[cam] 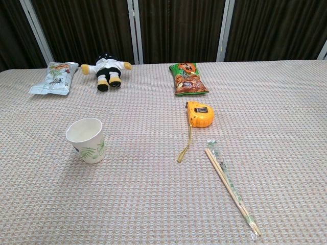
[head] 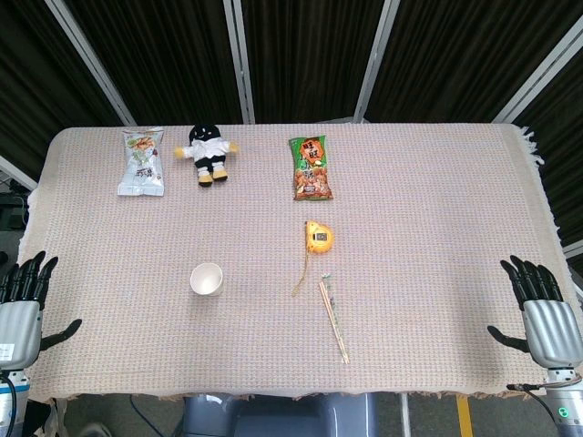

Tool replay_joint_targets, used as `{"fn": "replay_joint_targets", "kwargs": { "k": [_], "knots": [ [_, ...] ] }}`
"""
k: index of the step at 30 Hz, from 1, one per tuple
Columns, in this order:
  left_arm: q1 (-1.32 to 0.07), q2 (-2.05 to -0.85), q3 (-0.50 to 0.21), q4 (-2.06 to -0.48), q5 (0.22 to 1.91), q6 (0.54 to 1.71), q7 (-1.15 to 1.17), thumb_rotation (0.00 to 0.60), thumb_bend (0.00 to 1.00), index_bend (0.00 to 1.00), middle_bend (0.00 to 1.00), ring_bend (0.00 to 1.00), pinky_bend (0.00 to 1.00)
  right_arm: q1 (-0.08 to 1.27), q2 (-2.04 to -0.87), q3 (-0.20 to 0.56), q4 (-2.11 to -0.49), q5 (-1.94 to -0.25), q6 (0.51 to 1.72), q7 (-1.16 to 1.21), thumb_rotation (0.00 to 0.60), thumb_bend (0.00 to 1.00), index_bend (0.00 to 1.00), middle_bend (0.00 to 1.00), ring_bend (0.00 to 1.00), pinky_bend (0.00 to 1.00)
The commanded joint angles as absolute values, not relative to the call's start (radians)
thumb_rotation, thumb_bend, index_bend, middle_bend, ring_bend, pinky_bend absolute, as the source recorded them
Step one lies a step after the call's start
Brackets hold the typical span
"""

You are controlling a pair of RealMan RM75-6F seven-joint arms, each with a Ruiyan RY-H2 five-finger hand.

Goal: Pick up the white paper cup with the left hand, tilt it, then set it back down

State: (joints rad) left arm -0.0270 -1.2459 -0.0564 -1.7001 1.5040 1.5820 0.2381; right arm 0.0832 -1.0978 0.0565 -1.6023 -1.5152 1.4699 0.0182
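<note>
The white paper cup [head: 207, 279] stands upright on the woven cloth, left of the table's middle; the chest view shows its green leaf print [cam: 86, 140]. My left hand [head: 22, 300] hovers at the table's left front edge, far to the cup's left, fingers spread and holding nothing. At the right front edge my right hand [head: 539, 309] is likewise spread and empty. Neither hand appears in the chest view.
At the back lie a silver snack bag [head: 142, 162], a black-and-white plush doll [head: 208, 153] and a green-orange snack bag [head: 310, 167]. A yellow tape measure [head: 318, 238] and a pair of chopsticks [head: 332, 320] lie right of the cup.
</note>
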Motion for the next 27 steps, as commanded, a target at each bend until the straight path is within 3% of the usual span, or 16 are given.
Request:
{"fn": "replay_joint_targets", "kwargs": {
  "k": [1, 15, 23, 27],
  "knots": [
    [-0.027, -1.246, -0.055, -1.700, 1.504, 1.580, 0.240, 0.600, 0.00, 0.00, 0.00, 0.00, 0.00, 0.083, -1.098, 0.057, -1.602, -1.516, 1.471, 0.018, 0.600, 0.00, 0.00, 0.00, 0.00, 0.00],
    [-0.051, -1.241, -0.043, -1.714, 1.522, 1.538, 0.243, 0.600, 0.00, 0.00, 0.00, 0.00, 0.00, 0.082, -1.099, 0.060, -1.606, -1.511, 1.474, 0.016, 0.600, 0.00, 0.00, 0.00, 0.00, 0.00],
    [-0.139, -1.266, -0.081, -1.773, 1.485, 1.420, 0.326, 0.600, 0.00, 0.00, 0.00, 0.00, 0.00, 0.081, -1.097, 0.059, -1.606, -1.510, 1.473, 0.020, 0.600, 0.00, 0.00, 0.00, 0.00, 0.00],
    [-0.187, -1.277, -0.109, -1.810, 1.430, 1.353, 0.389, 0.600, 0.00, 0.07, 0.00, 0.00, 0.00, 0.079, -1.094, 0.061, -1.606, -1.510, 1.478, 0.030, 0.600, 0.00, 0.00, 0.00, 0.00, 0.00]
  ]
}}
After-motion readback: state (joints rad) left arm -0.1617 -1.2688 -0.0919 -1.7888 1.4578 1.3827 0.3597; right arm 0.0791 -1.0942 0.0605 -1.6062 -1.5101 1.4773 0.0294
